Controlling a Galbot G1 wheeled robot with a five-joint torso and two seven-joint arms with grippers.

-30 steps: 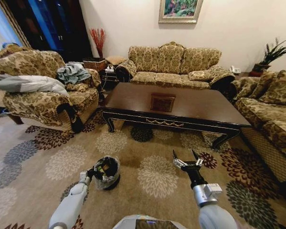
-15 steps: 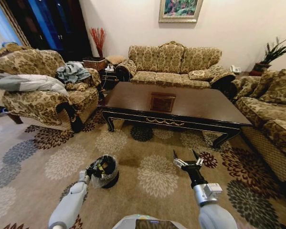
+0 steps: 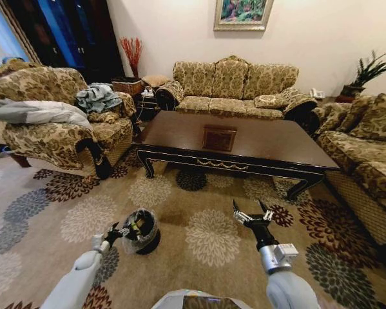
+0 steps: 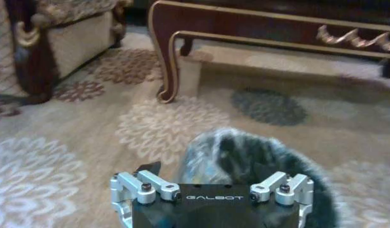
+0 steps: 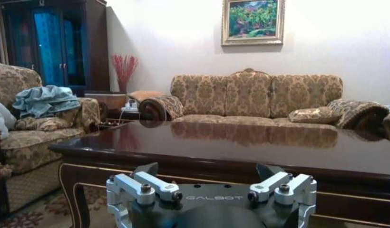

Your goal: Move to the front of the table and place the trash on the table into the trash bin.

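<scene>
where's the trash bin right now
In the head view the trash bin stands on the carpet, robot's left, just ahead of the left gripper, in front of the table.

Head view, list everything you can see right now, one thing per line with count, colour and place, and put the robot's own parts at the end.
table: one, dark brown glossy, centre of the room, top bare apart from its square inlay
trash bin: one, black with grey bag, on the carpet in front of the table, items inside
sofa: one, gold patterned, behind the table
armchair: one, gold patterned, left of the table, clothes draped on it
couch: one, gold patterned, right of the table
painting: one, green, on the wall
carpet: one, beige floral, underfoot
left pincer: one, silver-black, beside the bin
right pincer: one, open, over the carpet before the table
</scene>
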